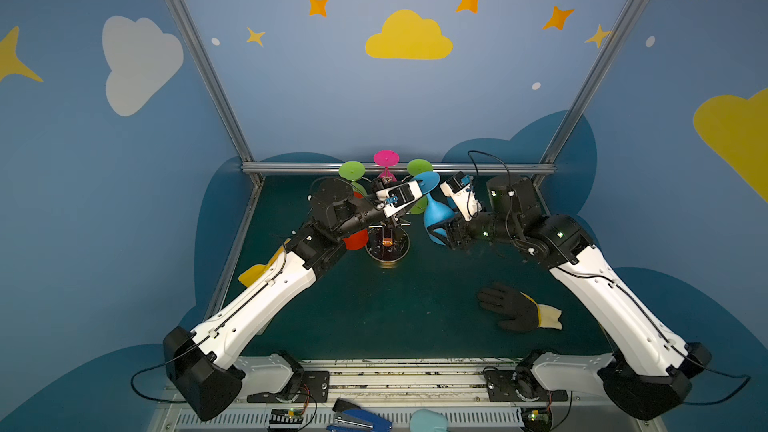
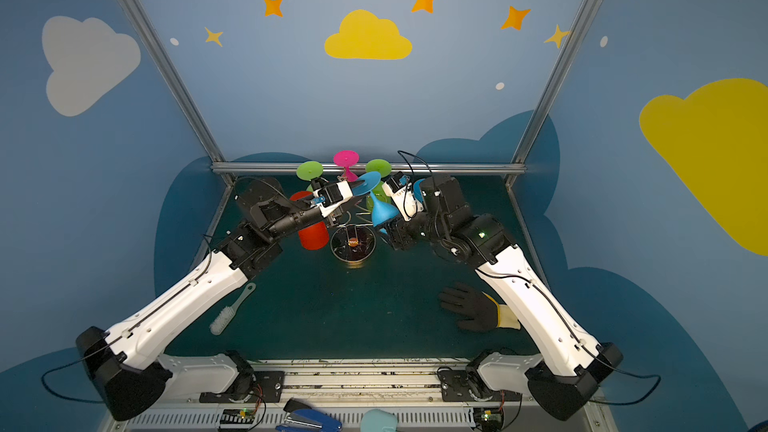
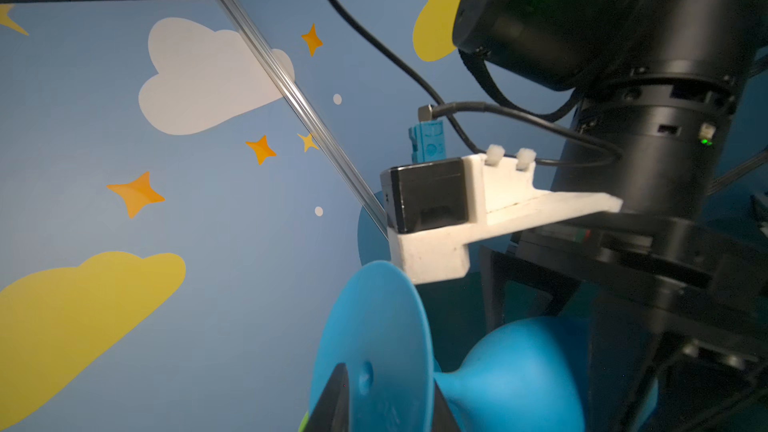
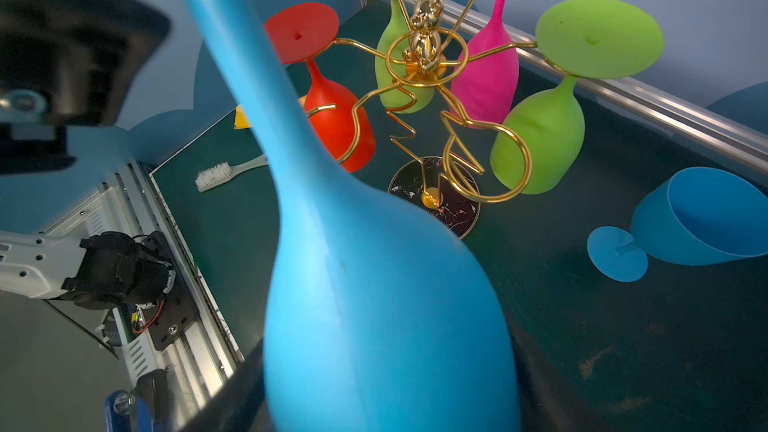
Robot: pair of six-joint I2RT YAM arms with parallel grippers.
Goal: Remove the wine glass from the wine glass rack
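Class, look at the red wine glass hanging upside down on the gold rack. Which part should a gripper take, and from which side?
Take the red wine glass by its bowl, coming from outside, away from the centre of the wine glass rack. The bowl hangs free below the wire arm, while the foot rests on the wire, so it likely slides outward.

wine glass rack [image 4: 424, 35]: glossy gold metal | blue glass [image 4: 374, 305]: matt, smooth

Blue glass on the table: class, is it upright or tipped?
Tipped: the blue glass lies on its side on the table, mouth facing sideways.
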